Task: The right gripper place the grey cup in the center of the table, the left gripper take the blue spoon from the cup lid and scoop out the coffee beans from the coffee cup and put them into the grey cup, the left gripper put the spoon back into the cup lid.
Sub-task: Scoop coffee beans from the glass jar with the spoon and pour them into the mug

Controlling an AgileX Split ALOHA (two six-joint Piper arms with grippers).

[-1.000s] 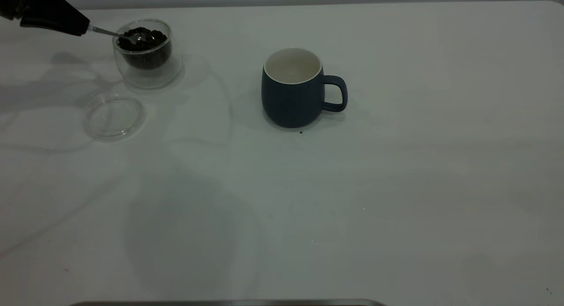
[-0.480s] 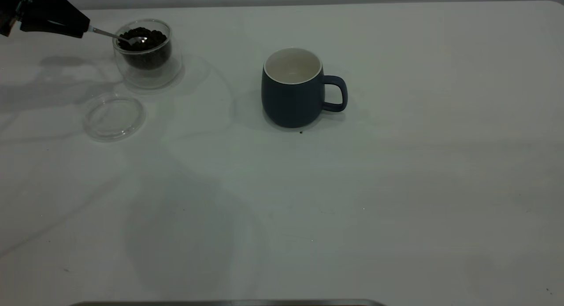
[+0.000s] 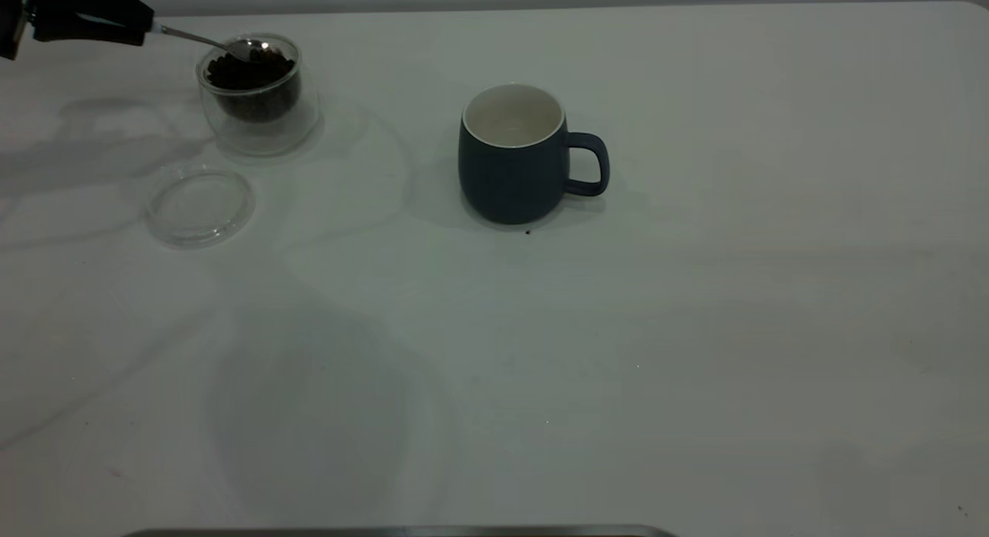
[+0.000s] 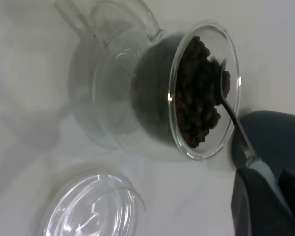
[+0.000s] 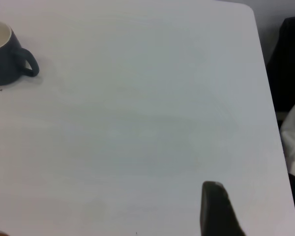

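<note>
At the table's far left my left gripper [image 3: 139, 27] is shut on the blue spoon [image 3: 193, 39] by its pale handle [image 4: 262, 171]. The spoon's bowl [image 3: 251, 49] hovers at rim height over the coffee cup [image 3: 297, 124] and carries a few coffee beans [image 4: 225, 81]. The cup holds a dark heap of beans [image 3: 249, 77]. The clear cup lid [image 3: 199, 206] lies empty in front of the coffee cup. The grey cup [image 3: 510, 174] stands upright mid-table, handle to the right, its white inside bare. My right gripper [image 5: 216, 209] sits far to the right, away from the grey cup [image 5: 2, 64].
A dark speck [image 3: 528, 232] lies on the white table [image 3: 695, 328] just in front of the grey cup. The table's right edge [image 5: 265, 98] runs close to the right gripper, with dark and white objects beyond it.
The left gripper has risen and tilted, lifting the spoon's bowl out of the heap of beans up to the coffee cup's rim. The grey cup and the lid have stayed put.
</note>
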